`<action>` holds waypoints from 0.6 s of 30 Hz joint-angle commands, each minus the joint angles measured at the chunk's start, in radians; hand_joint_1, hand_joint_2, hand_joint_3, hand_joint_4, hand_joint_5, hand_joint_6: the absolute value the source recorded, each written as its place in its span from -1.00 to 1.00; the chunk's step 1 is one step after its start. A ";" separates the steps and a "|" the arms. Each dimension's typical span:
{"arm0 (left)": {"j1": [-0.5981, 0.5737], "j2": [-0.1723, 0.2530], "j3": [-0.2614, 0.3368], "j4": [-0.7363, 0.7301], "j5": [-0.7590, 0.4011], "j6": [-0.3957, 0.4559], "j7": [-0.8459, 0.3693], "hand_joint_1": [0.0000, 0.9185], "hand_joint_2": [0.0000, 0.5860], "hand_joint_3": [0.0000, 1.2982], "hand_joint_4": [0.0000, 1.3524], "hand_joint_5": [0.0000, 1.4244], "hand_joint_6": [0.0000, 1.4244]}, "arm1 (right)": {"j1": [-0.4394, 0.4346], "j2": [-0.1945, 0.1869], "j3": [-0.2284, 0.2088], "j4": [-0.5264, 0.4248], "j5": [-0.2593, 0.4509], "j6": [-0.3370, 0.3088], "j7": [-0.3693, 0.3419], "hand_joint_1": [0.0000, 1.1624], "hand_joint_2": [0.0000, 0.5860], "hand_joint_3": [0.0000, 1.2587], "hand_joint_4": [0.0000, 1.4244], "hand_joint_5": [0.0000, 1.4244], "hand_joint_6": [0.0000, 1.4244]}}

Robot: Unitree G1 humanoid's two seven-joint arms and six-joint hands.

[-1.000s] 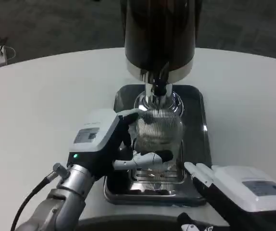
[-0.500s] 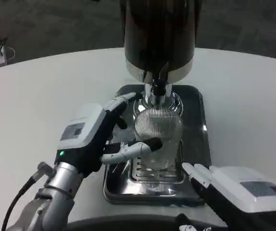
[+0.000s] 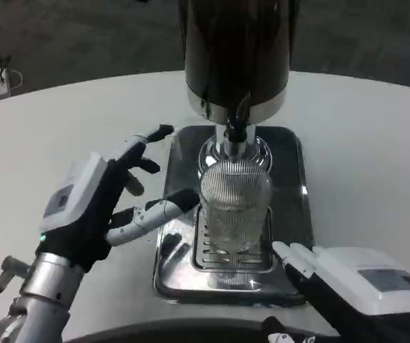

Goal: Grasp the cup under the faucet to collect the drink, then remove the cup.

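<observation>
A white table (image 3: 55,136) filled most of the frame, and a dark dispenser (image 3: 237,50) rose at top center. Below it lay a steel drip tray (image 3: 291,179), where the ribbed clear cup (image 3: 235,204) stood upright under the faucet (image 3: 235,132). At left, the left hand (image 3: 94,204) was spread open beside the cup, holding nothing. At lower right, the right hand (image 3: 348,282) rested; it was open, holding nothing.

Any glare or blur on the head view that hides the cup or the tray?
Head view: the ribbed clear cup reads sharp; bright glints sit on the steel tray rim and its grate, with reflections that muddle the tray floor; the dispenser body is dark with little detail; the left hand and right hand are evenly lit.
</observation>
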 commanded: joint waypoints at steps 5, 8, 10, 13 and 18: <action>0.076 -0.038 0.062 -0.220 -0.208 -0.031 -0.132 -1.00 -0.83 -0.62 -0.66 -0.51 -0.43 | 0.006 0.000 -0.006 -0.005 0.000 -0.001 -0.009 -0.36 0.76 -1.00 -1.00 -1.00 -1.00; 0.067 -0.051 0.060 -0.264 -0.282 -0.034 -0.202 -1.00 -0.79 -0.67 -0.67 -0.52 -0.50 | 0.009 -0.001 -0.005 -0.005 -0.001 -0.003 -0.008 -0.36 0.76 -1.00 -1.00 -1.00 -1.00; 0.061 -0.058 0.060 -0.297 -0.319 -0.026 -0.241 -1.00 -0.79 -0.67 -0.68 -0.53 -0.51 | 0.010 -0.001 -0.004 -0.006 -0.001 -0.004 -0.008 -0.36 0.76 -1.00 -1.00 -1.00 -1.00; 0.052 -0.066 0.068 -0.340 -0.360 0.008 -0.293 -1.00 -0.78 -0.69 -0.72 -0.56 -0.53 | 0.014 -0.001 -0.003 -0.008 0.000 -0.004 -0.007 -0.36 0.76 -1.00 -1.00 -1.00 -1.00; 0.015 -0.072 0.078 -0.404 -0.408 0.076 -0.359 -1.00 -0.77 -0.72 -0.77 -0.60 -0.56 | 0.016 -0.002 -0.001 -0.009 0.002 -0.005 -0.010 -0.36 0.76 -1.00 -1.00 -1.00 -1.00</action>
